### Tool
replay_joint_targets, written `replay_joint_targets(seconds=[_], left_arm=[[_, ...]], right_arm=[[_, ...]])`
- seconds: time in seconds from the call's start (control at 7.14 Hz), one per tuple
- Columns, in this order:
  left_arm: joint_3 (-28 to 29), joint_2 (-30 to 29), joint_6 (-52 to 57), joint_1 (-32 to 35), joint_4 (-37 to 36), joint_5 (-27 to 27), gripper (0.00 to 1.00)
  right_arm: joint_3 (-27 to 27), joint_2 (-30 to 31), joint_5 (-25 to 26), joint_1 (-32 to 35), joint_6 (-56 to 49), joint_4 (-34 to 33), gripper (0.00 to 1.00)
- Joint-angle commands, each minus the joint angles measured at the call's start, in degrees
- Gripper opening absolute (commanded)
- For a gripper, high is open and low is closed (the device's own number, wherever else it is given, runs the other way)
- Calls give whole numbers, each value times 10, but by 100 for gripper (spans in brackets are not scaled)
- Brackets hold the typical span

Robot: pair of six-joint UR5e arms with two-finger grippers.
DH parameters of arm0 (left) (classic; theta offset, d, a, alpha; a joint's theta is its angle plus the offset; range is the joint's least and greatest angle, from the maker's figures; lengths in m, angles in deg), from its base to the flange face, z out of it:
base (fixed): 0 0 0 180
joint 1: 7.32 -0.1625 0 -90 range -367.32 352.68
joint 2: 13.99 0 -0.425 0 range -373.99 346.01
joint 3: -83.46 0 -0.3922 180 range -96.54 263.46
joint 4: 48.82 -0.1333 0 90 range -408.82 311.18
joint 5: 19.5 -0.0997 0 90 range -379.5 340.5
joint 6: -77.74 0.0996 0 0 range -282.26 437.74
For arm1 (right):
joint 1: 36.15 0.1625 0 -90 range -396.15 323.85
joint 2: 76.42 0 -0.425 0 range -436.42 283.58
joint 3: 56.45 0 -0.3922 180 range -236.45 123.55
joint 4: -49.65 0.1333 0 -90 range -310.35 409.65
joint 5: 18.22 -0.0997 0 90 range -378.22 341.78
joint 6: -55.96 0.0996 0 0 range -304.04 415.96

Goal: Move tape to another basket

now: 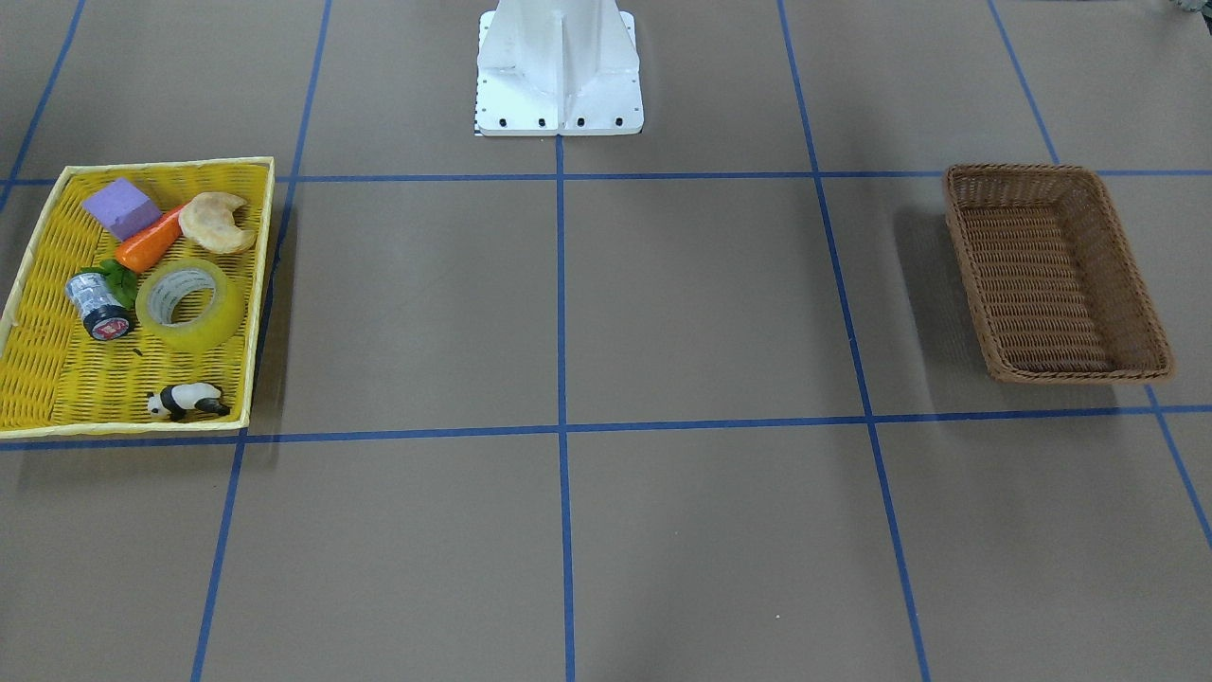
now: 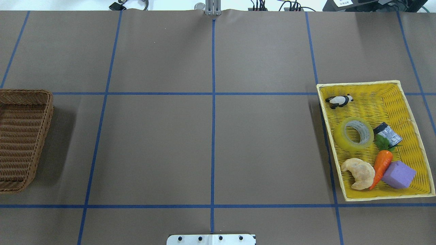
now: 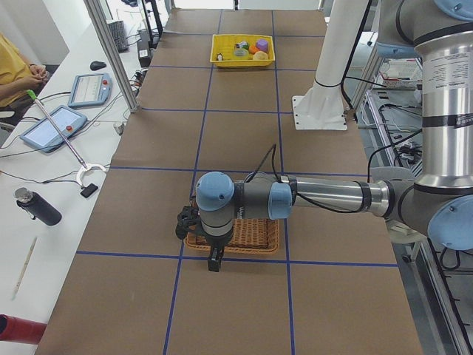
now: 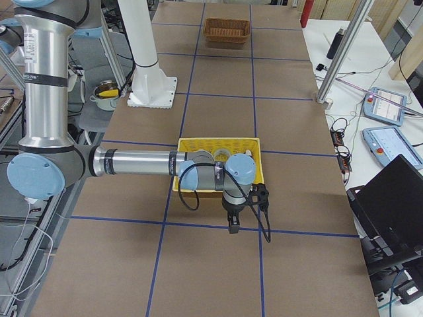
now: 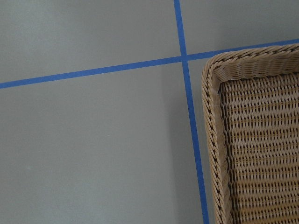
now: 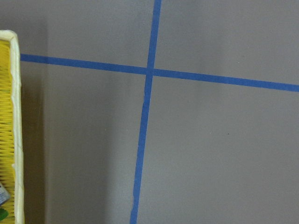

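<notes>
The tape (image 1: pixel 189 303) is a yellow-green roll with a pale core. It lies flat in the yellow tray (image 1: pixel 263 237), and it also shows in the overhead view (image 2: pixel 354 133). The brown wicker basket (image 1: pixel 1051 275) stands empty at the table's other end (image 2: pixel 24 136). My left gripper (image 3: pixel 215 262) hangs just beyond the basket's (image 3: pixel 251 235) outer end; its wrist view shows only a basket corner (image 5: pixel 261 154). My right gripper (image 4: pixel 232 228) hangs beside the yellow tray (image 4: pixel 218 142), away from the tape. I cannot tell whether either gripper is open or shut.
In the yellow tray (image 2: pixel 325 112) there are also a panda figure (image 2: pixel 339 100), a silvery cylinder (image 2: pixel 387 133), a carrot (image 2: pixel 381 165), a croissant (image 2: pixel 359 173) and a purple block (image 2: pixel 398 174). The white robot base (image 1: pixel 559 71) stands mid-table. Blue tape lines grid the brown table.
</notes>
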Motion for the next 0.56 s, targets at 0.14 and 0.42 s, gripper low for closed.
replay_joint_targets(seconds=[0.14,0.42], left_arm=[[-4,1,0,0,0,0,99],[-4,1,0,0,0,-1,99]], right_arm=[[0,-2,-1,0,5,1,100],[-11,-1,-4,-1,5,1,100]])
